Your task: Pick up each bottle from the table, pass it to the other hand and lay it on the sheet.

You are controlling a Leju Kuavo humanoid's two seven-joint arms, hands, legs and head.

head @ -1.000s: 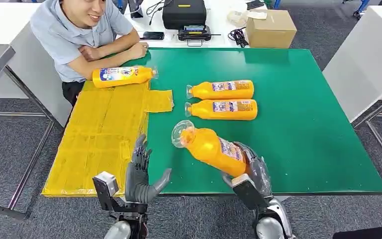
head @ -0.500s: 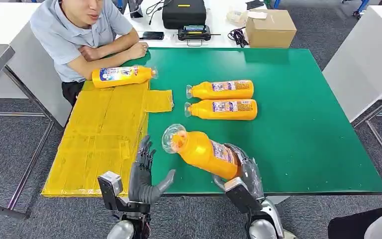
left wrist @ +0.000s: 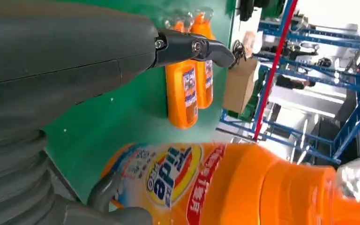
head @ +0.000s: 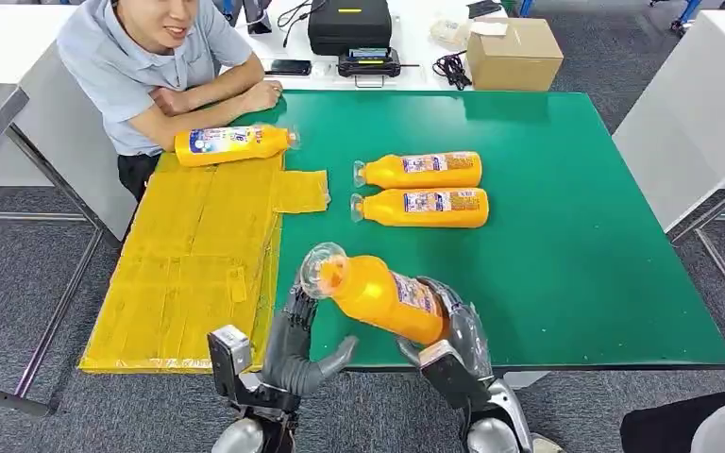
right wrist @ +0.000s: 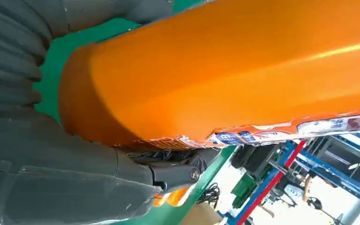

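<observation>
My right hand [head: 461, 332] grips the base of an orange bottle [head: 378, 294] and holds it tilted above the table's near edge, clear cap pointing up and left. In the right wrist view the bottle [right wrist: 243, 70] lies across my right hand [right wrist: 75, 154]. My left hand [head: 295, 347] is open just under the bottle's neck, fingers spread, not holding it; the bottle [left wrist: 243, 187] shows close in the left wrist view beside my left hand [left wrist: 70, 61]. Two more orange bottles [head: 419, 171] [head: 421, 208] lie side by side mid-table. One bottle [head: 231, 144] lies at the far end of the yellow sheet [head: 189, 264].
A person sits at the table's far left corner, forearms resting by the sheet's far end. The green table [head: 576, 236] has a cardboard box [head: 514, 52], a black case [head: 349, 24] and a phone [head: 289, 67] on the white desk behind it.
My right hand has carried the bottle left and toward me. My left hand has moved right under the bottle's neck.
</observation>
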